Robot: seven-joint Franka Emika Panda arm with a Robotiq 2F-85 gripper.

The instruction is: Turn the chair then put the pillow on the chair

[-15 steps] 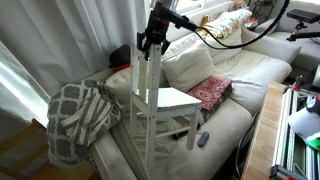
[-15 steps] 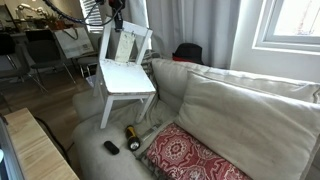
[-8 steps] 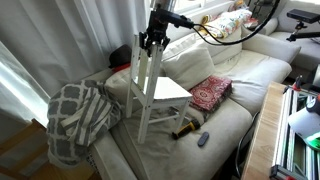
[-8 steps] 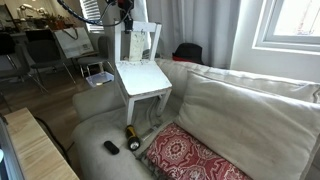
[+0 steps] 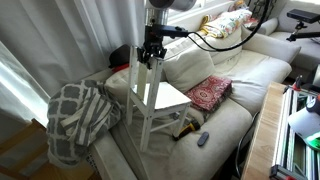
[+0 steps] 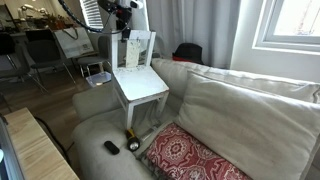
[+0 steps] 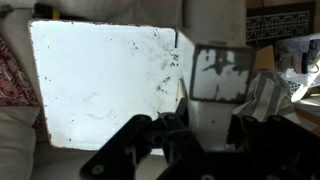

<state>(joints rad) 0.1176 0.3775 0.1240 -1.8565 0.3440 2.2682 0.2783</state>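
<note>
The white wooden chair (image 5: 165,97) hangs from my gripper just above the sofa seat, and both exterior views show it (image 6: 140,82). My gripper (image 5: 150,53) is shut on the top rail of the chair's slatted back, coming down from above (image 6: 125,22). In the wrist view the dark fingers (image 7: 160,135) clamp the white rail (image 7: 218,95), with the flat seat (image 7: 105,85) below. The large cream pillow (image 5: 188,65) leans against the sofa back just behind the chair, apart from my gripper.
A red patterned cushion (image 5: 210,92) (image 6: 190,155) lies on the sofa beside the chair. A grey-and-white lattice blanket (image 5: 80,115) hangs over the sofa arm. A dark remote (image 5: 203,139) (image 6: 111,147) and a yellow-black tool (image 6: 131,138) lie near the chair's legs. A curtain (image 5: 60,40) hangs behind the sofa.
The chair has come down a little with my gripper. It was tilted and now hangs more upright. My gripper stayed shut on the top rail.
</note>
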